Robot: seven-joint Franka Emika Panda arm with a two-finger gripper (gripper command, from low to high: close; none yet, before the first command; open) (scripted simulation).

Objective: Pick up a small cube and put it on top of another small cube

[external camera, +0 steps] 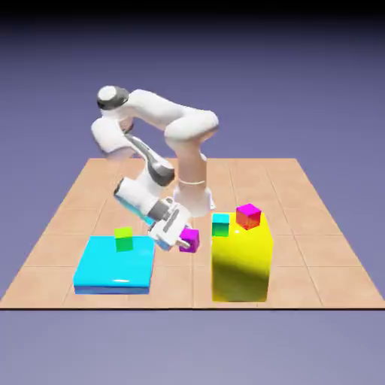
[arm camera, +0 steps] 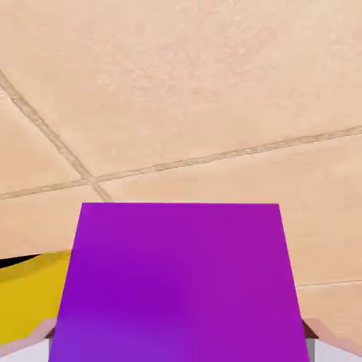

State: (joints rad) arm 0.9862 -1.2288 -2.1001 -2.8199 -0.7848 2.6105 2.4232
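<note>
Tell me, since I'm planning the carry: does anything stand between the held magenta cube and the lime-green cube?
Nothing visible does. The gripper holds the magenta cube, and the lime-green cube sits on the cyan slab toward the exterior view's left, with open space between.

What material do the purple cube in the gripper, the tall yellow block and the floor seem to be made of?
Purple cube: looks like smooth matte plastic, one flat colour with no grain; it is a render, so this is uncertain. Tall yellow block: glossy plastic or lacquer, with soft-edged dark shading across its front. Floor: seems matte ceramic or stone tile, beige with thin darker grout lines.
</note>
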